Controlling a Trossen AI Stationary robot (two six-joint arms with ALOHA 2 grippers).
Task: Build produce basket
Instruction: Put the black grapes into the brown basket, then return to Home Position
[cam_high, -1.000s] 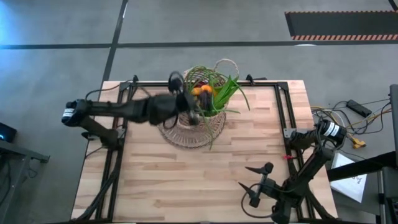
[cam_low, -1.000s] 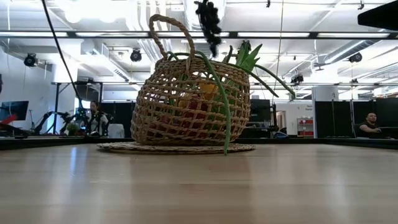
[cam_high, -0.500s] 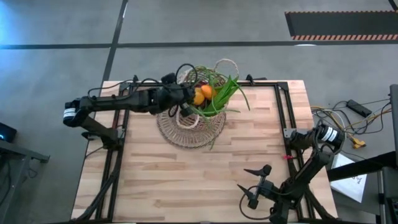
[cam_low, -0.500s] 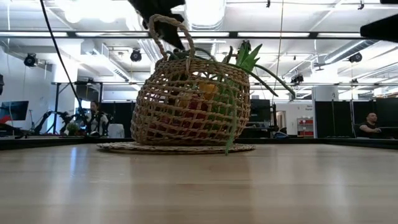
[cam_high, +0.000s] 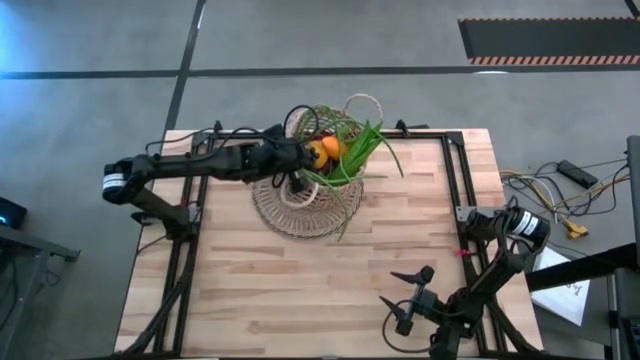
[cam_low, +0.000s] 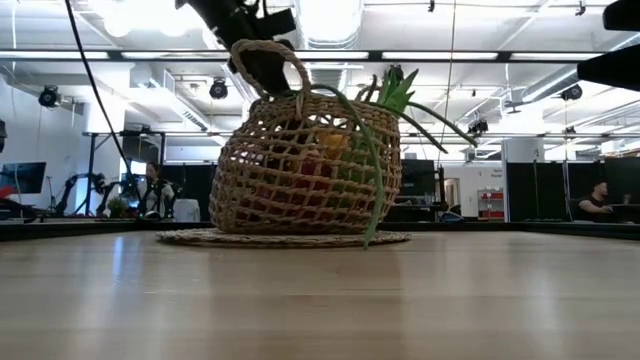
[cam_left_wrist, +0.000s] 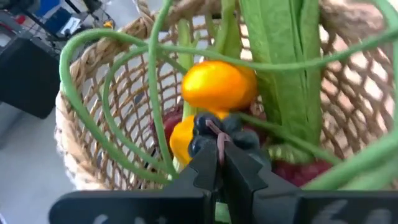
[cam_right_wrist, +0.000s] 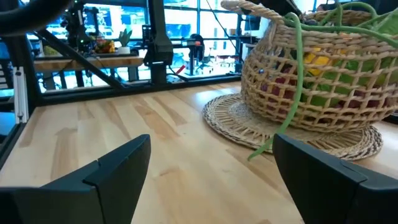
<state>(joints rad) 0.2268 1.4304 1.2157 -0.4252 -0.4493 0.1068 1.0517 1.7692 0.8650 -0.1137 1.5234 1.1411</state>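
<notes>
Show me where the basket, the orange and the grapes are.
basket (cam_low: 262, 190): low view, woven side wall.
orange (cam_left_wrist: 217, 85): left wrist view, middle of its skin.
grapes (cam_left_wrist: 239, 137): left wrist view, dark cluster at the left claw (cam_left_wrist: 221, 163).

a round tan wicker basket (cam_high: 318, 170) filled with produce stands upright at the far middle of the wooden desk (cam_high: 300, 290).

the basket has an open weave and loop handles rising above its rim, and it sits on a flat round woven base. inside lie an orange (cam_left_wrist: 217, 85), a yellow pepper piece (cam_left_wrist: 180, 140), red fruit low down, and broad green leaves (cam_left_wrist: 280, 68). long green onions (cam_low: 372, 150) arch over the rim and hang down the outside wall. a dark grape bunch (cam_left_wrist: 217, 132) sits among the fruit, its stem pinched in the left end effector (cam_left_wrist: 217, 163).
</notes>
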